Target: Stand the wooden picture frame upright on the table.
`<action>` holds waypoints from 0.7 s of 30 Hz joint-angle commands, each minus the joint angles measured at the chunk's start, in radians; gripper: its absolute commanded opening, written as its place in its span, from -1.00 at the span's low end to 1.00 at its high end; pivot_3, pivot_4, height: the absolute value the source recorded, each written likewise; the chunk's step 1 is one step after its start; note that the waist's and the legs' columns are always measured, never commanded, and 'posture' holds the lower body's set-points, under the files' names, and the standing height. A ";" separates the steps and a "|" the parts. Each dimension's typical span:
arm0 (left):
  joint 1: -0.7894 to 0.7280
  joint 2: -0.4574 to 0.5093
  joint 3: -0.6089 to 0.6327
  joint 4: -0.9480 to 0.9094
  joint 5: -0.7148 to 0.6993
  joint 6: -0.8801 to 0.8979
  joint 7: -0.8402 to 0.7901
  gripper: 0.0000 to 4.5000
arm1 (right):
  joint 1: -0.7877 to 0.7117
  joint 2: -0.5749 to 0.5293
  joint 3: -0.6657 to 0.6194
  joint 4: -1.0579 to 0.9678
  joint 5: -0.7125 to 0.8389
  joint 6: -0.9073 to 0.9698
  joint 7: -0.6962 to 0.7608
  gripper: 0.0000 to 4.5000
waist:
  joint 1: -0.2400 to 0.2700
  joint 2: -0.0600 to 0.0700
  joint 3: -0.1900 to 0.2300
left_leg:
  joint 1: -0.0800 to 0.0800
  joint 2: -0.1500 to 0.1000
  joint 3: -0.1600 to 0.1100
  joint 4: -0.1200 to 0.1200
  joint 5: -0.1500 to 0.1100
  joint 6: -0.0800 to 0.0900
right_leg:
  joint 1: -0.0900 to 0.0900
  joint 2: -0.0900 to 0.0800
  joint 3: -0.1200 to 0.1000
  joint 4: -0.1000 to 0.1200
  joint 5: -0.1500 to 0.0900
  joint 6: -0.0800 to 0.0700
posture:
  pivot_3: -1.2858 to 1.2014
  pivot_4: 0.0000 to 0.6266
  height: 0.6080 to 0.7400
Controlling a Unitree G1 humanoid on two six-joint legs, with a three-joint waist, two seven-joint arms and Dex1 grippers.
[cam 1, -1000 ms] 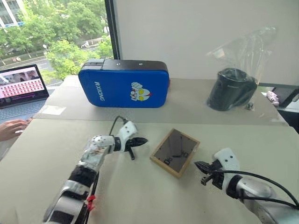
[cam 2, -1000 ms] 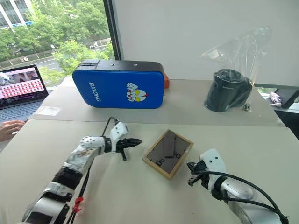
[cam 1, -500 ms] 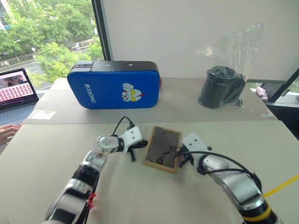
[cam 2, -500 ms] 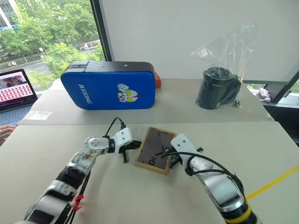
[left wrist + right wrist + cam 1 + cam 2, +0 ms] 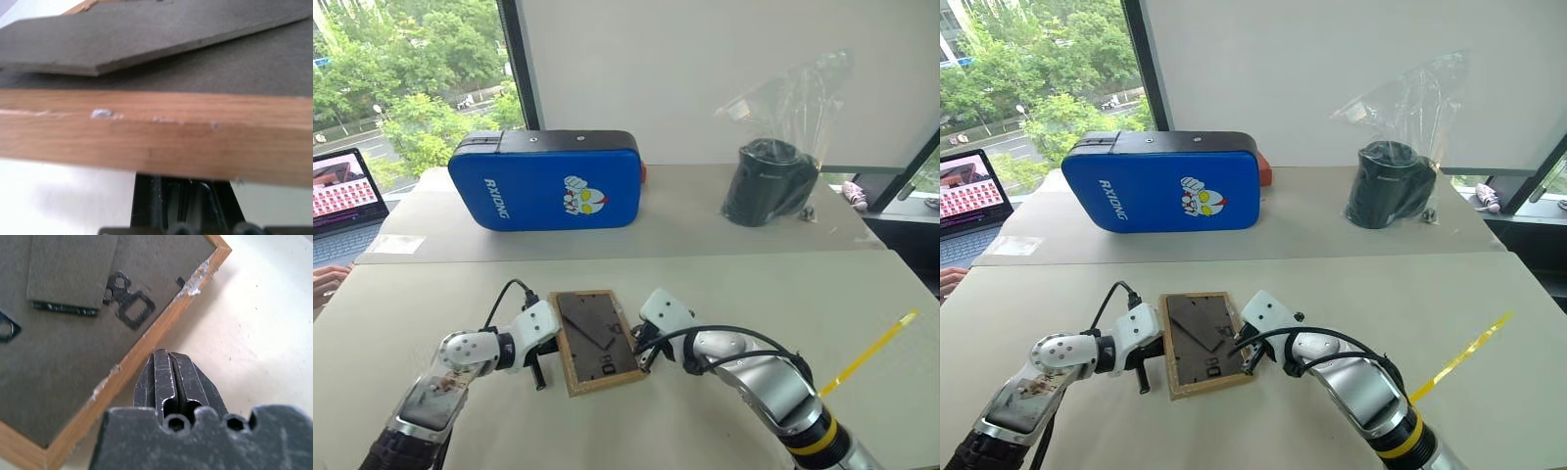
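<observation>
Wooden picture frame (image 5: 597, 340) lies flat, back side up, on the near part of the table (image 5: 862, 294), between the two grippers. Farther back, well apart from it, a blue padded case (image 5: 548, 180) stands on edge near the window, and a black round container in a clear plastic bag (image 5: 771, 182) sits toward the right rear. A laptop (image 5: 347, 186) shows at the left edge, with a person's hand (image 5: 325, 283) just in front of it. A yellow strip (image 5: 871, 351) lies on the table to the right. Nothing lies on the frame or against it other than the grippers.

Compared with a second ago, the frame has been slid toward the robot's left and nearer, and turned so its long sides now run roughly away from the camera rather than sitting as a diamond. The right gripper (image 5: 641, 351), then apart from the frame, now presses at its right edge; the left gripper (image 5: 546, 354) has drawn back and sits against the left edge. Both have their fingers closed together, holding nothing.

The frame is a small rectangle of light wood with a dark grey backing, a fold-out stand lying folded flat on it, and small black metal hangers (image 5: 128, 301). The wood shows pale scuffs along the edge and at one corner.
</observation>
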 commanded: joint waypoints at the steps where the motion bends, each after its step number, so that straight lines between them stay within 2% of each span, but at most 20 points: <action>1: -0.013 0.048 0.010 0.142 0.035 0.022 0.003 -0.98 | 0.006 -0.006 -0.003 -0.033 0.003 -0.007 0.020 -1.00 | 0.000 0.000 0.000 | 0.000 0.000 0.000 0.000 0.000 0.000 | 0.000 0.000 0.000 0.001 0.000 0.000 | 0.03 -0.52 1.00; 10: -0.228 0.058 -0.105 0.414 0.134 -0.116 -0.018 -0.98 | 0.003 -0.004 0.010 -0.045 0.032 0.033 0.065 -1.00 | 0.004 0.000 0.000 | 0.002 0.000 0.000 0.001 0.002 0.000 | 0.000 0.000 0.000 0.007 -0.002 -0.001 | 0.03 -0.52 1.00; 16: -0.185 0.064 -0.086 0.358 0.115 -0.126 -0.026 -0.98 | -0.006 0.000 0.000 -0.032 0.048 0.031 0.091 -1.00 | 0.004 0.001 -0.001 | 0.002 0.000 0.000 0.000 0.002 0.000 | 0.000 0.000 0.000 0.007 -0.002 -0.001 | 0.03 -0.52 1.00; 21: -0.109 0.093 0.012 0.287 0.088 -0.141 0.014 -0.98 | -0.015 0.015 0.011 -0.020 0.057 0.031 0.107 -1.00 | -0.004 0.001 -0.001 | 0.002 0.000 0.000 0.000 0.001 0.001 | -0.001 0.000 0.000 0.008 -0.003 -0.002 | 0.03 -0.52 1.00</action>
